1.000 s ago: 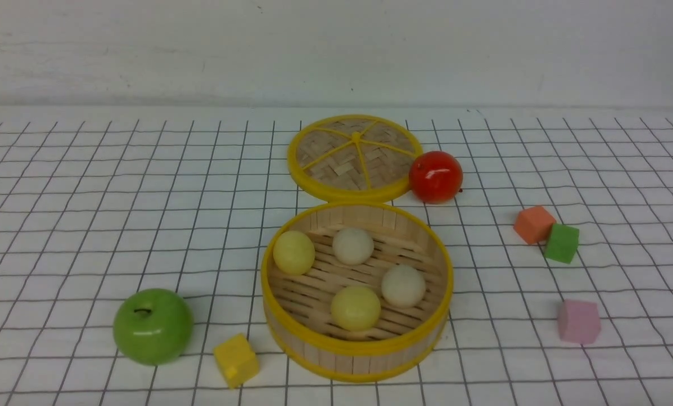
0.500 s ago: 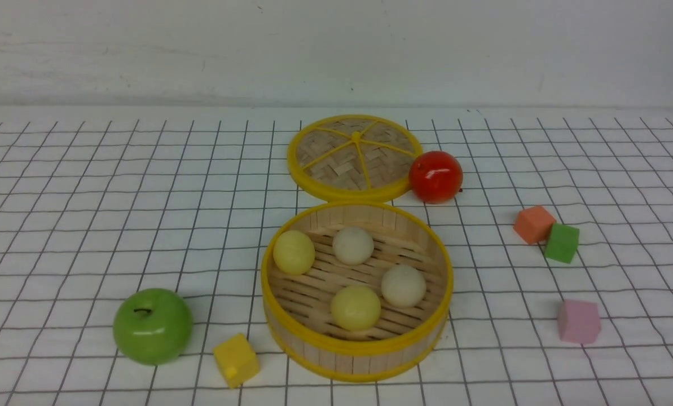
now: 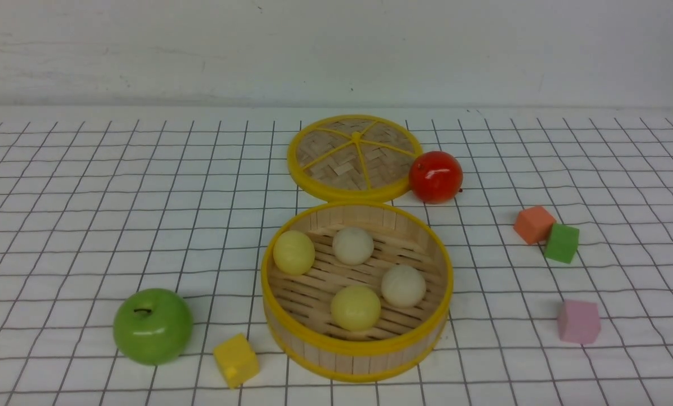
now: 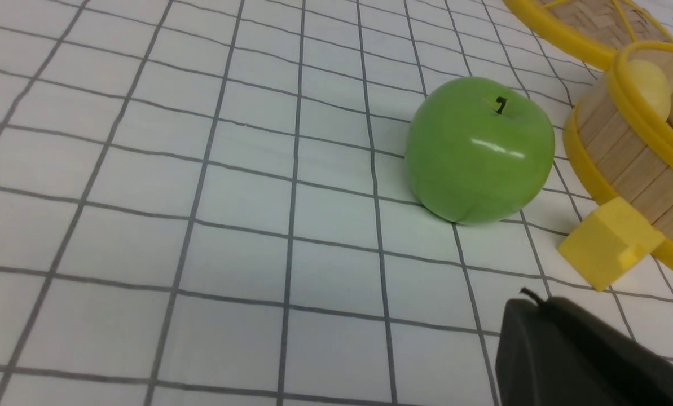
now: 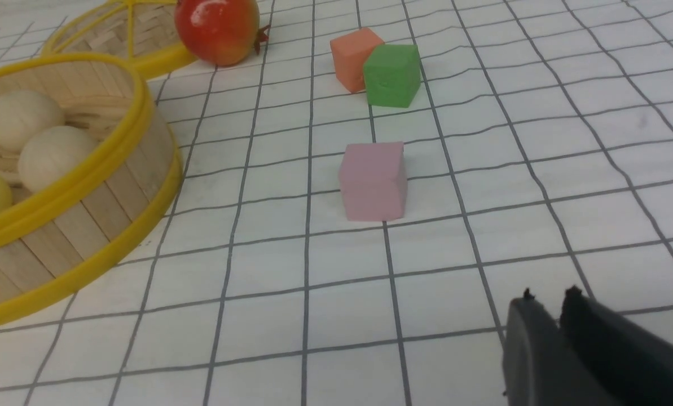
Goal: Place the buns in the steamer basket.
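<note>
The steamer basket (image 3: pixel 356 348) stands at the front centre of the checked cloth. Inside it lie all the buns: two pale yellow (image 3: pixel 294 252) (image 3: pixel 355 308) and two off-white (image 3: pixel 353 245) (image 3: pixel 403 286). Neither arm shows in the front view. My left gripper (image 4: pixel 531 304) is shut and empty, low over the cloth near the green apple. The basket's wall (image 4: pixel 624 163) lies beyond it. My right gripper (image 5: pixel 548 299) is shut and empty over bare cloth, off to the basket's (image 5: pixel 77 225) right side, with two off-white buns (image 5: pixel 23 115) (image 5: pixel 54 155) showing inside.
The woven lid (image 3: pixel 354 158) lies behind the basket with a red apple (image 3: pixel 435 176) beside it. A green apple (image 3: pixel 153 326) and yellow cube (image 3: pixel 236 360) sit front left. Orange (image 3: pixel 533 224), green (image 3: pixel 562 243) and pink (image 3: pixel 579 321) cubes sit at the right.
</note>
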You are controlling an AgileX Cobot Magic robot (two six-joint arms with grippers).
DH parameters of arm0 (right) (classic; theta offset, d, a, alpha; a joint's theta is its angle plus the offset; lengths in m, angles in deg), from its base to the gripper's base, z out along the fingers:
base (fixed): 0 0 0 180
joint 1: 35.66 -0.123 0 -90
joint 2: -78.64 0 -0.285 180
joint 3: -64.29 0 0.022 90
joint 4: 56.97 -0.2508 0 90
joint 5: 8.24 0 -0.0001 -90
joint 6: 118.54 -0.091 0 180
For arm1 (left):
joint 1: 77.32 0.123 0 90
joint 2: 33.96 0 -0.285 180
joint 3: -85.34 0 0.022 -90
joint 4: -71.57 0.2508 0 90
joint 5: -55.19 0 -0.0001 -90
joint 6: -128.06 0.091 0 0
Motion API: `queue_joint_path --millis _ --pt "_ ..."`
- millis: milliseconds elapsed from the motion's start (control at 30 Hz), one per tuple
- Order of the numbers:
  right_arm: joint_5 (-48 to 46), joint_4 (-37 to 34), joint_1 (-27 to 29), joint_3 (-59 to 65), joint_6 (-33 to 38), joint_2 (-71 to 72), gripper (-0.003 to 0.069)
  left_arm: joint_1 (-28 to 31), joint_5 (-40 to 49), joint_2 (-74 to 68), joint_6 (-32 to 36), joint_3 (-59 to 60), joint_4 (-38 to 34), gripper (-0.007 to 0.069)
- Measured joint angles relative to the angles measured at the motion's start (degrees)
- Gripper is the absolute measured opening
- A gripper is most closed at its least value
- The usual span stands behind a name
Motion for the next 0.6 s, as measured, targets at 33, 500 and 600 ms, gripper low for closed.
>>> queue_joint_path --millis 33,500,600 --pt "0.0 0.0 0.0 0.0 0.0 0.0 0.0079 0.0 0.0 0.0 0.0 0.0 0.0 -0.0013" --pt "0.0 -0.05 0.0 0.0 0.0 0.0 0.0099 0.0 0.0 0.0 0.0 0.0 0.0 -0.001" --pt "0.0 -0.05 0.0 0.0 0.0 0.0 0.0104 0.0 0.0 0.0 0.0 0.0 0.0 -0.001"
